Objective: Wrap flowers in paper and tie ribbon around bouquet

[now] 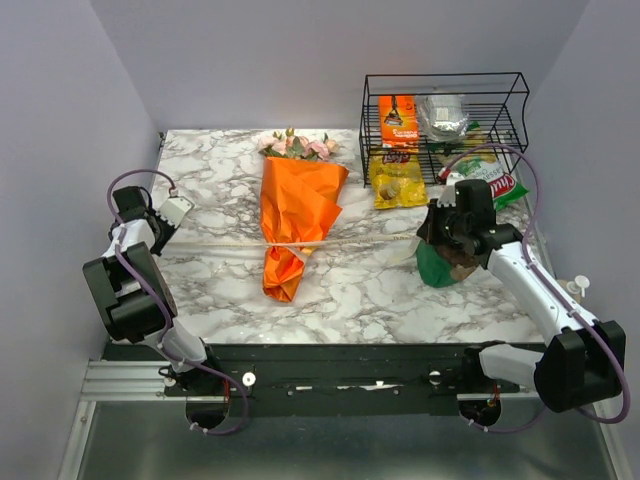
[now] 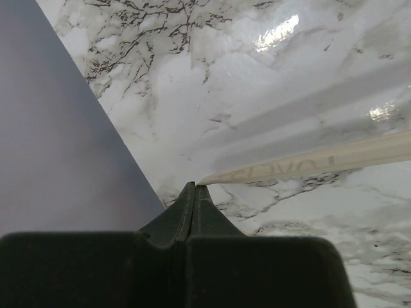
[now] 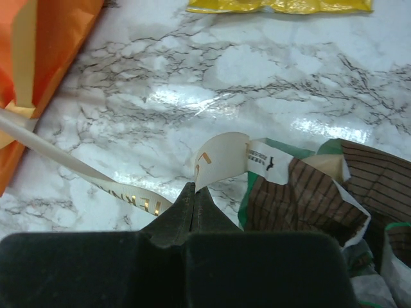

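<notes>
The ribbon (image 1: 370,241) stretches straight across the marble table (image 1: 400,290), crossing the narrow waist of the bouquet (image 1: 297,195), which lies mid-table between the arms. The left gripper (image 2: 194,187) is clenched on its left end. The right gripper (image 3: 194,187) pinches the other end, seemingly at a curl, just beside a green-and-brown packet (image 3: 308,199).

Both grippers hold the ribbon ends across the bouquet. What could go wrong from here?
1. The left gripper and right gripper pinch the narrow cream ribbon only at their very tips; more pull may slip it out.
2. Uneven pull could drag the orange-paper rose bouquet sideways.
3. The crumpled green-and-brown snack bag lies beside the right gripper and could snag.
</notes>
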